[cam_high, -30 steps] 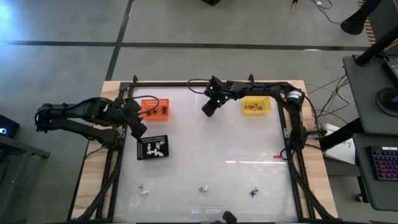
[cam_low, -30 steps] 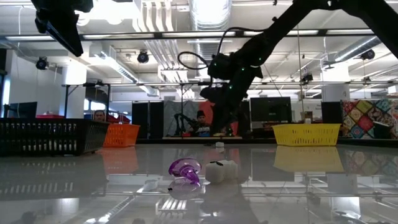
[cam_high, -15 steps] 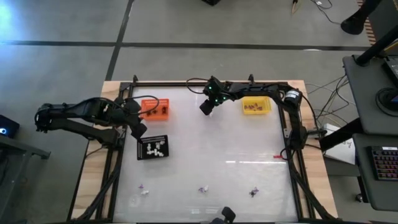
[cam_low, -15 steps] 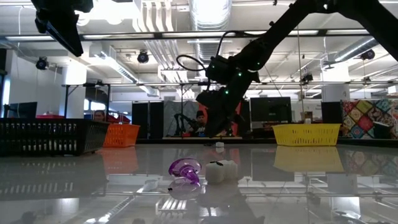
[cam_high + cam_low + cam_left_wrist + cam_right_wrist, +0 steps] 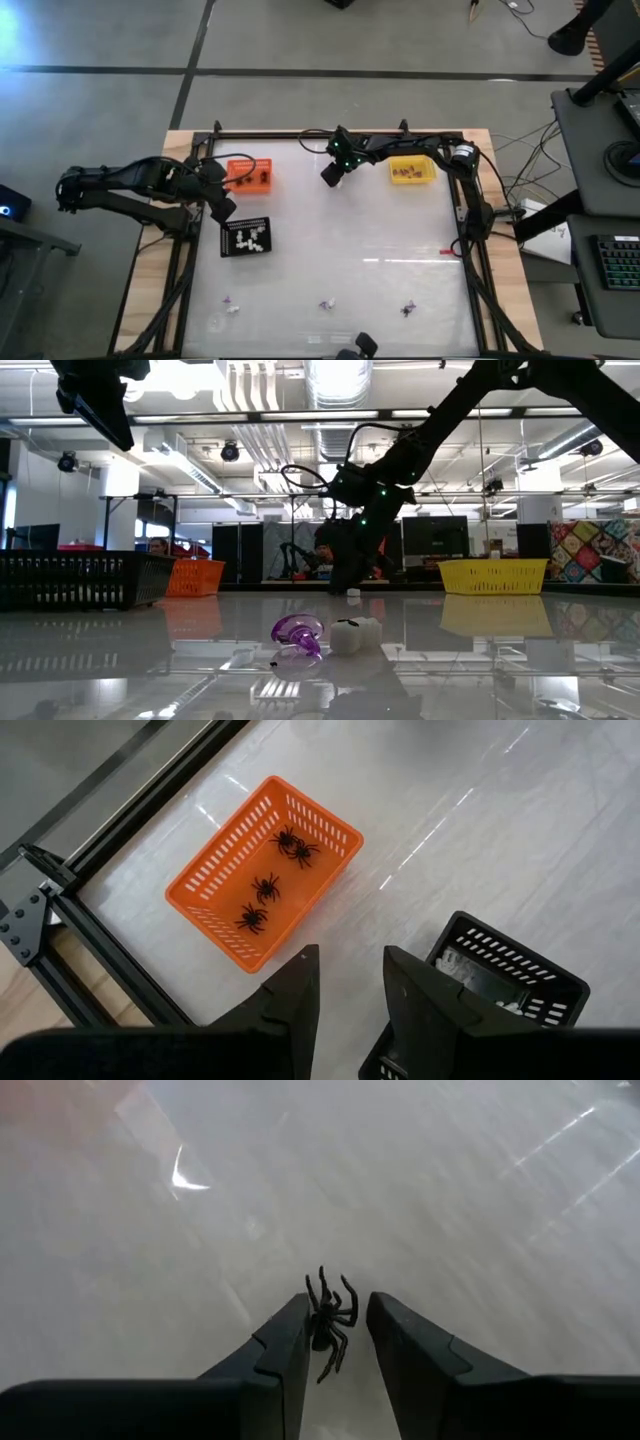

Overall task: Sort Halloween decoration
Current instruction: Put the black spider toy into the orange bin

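The right gripper (image 5: 328, 176), jaws parted around a black spider (image 5: 330, 1316), hangs between the orange tray (image 5: 250, 173) of spiders and the yellow tray (image 5: 412, 170), while the left gripper (image 5: 224, 209) waits open-jawed beside the black tray (image 5: 246, 237) on the counter (image 5: 340, 260).

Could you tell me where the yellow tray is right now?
In the high view the yellow tray sits at the table's far right, just right of the right gripper.
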